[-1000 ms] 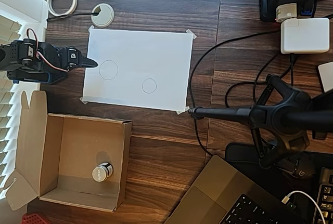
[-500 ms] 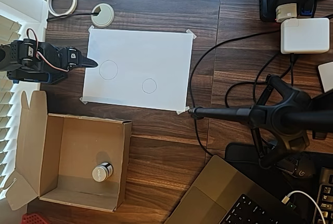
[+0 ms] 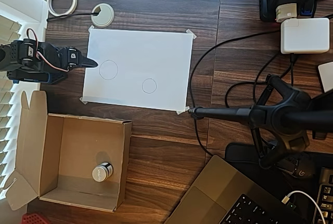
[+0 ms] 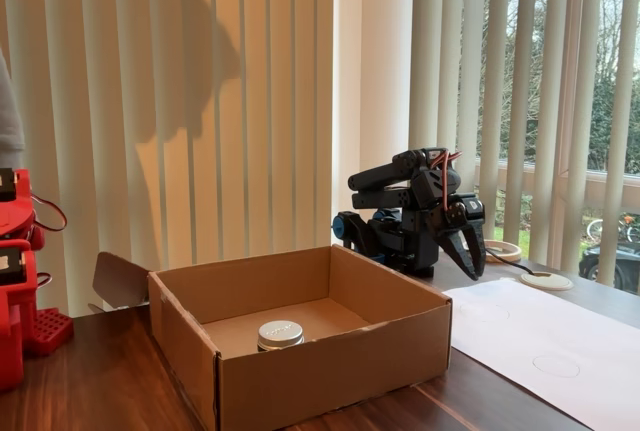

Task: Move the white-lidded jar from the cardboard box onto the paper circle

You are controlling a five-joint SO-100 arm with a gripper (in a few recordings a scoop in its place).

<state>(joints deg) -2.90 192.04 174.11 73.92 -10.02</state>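
Dark wooden table (image 3: 166, 146) under everything, grain running left to right in the overhead view. On it, toward the lower left of that view, the cardboard box (image 3: 52, 151), open at the top, one long flap folded out on its left side (in the fixed view the box (image 4: 330, 351) fills the foreground). Above the box in the overhead view, a white sheet (image 3: 156, 52) taped down at its corners, bearing two pencilled rings: a larger circle (image 3: 108, 69) near its left edge and the paper circle (image 3: 149, 86) lower and further right, both bare. Just left of the sheet, a black arm (image 3: 31, 60) folded low on its base, well apart from the box. At its tip the gripper (image 3: 89, 63), fingers drawn together to a point and holding nothing, just beside the sheet's left edge; in the fixed view the gripper (image 4: 472, 256) hanging tip-down above the table behind the box. Inside the box, on its floor near the right wall, the white-lidded jar (image 3: 102, 172) standing upright, lid up (image 4: 280, 335)
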